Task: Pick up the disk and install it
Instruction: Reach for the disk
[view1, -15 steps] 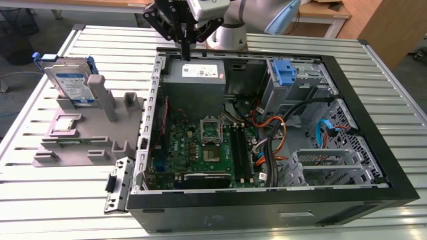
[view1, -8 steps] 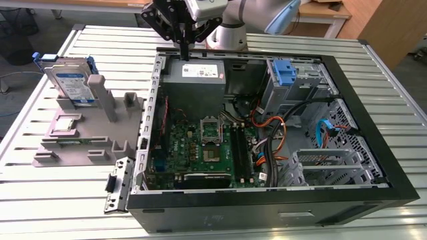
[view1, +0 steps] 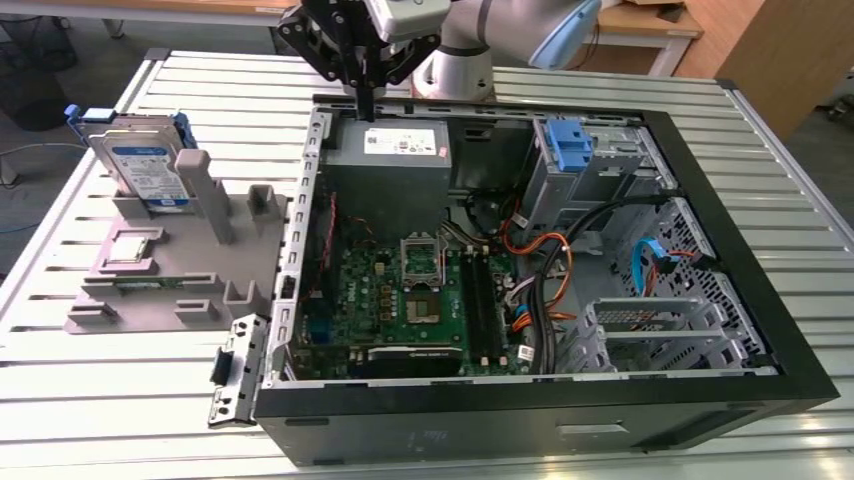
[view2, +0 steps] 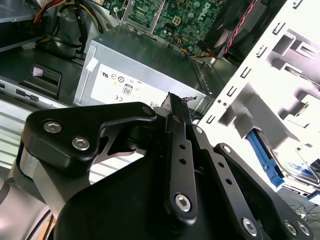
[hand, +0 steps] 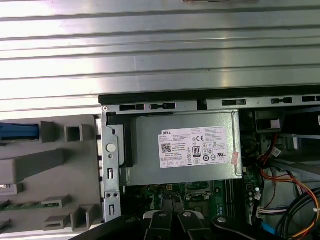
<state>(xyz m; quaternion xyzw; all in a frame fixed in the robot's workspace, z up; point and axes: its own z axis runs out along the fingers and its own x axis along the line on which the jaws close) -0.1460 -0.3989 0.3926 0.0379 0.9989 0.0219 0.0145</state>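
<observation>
arm (view1: 514, 35): was pale grey, rounded, light-blue joint cap | gripper (view1: 363, 112): was matte black, linked bars, silver screw heads

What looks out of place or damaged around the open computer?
Nothing stands out. The disk stands upright in the grey stand, and the tool hangs over the power supply of the open case.
</observation>
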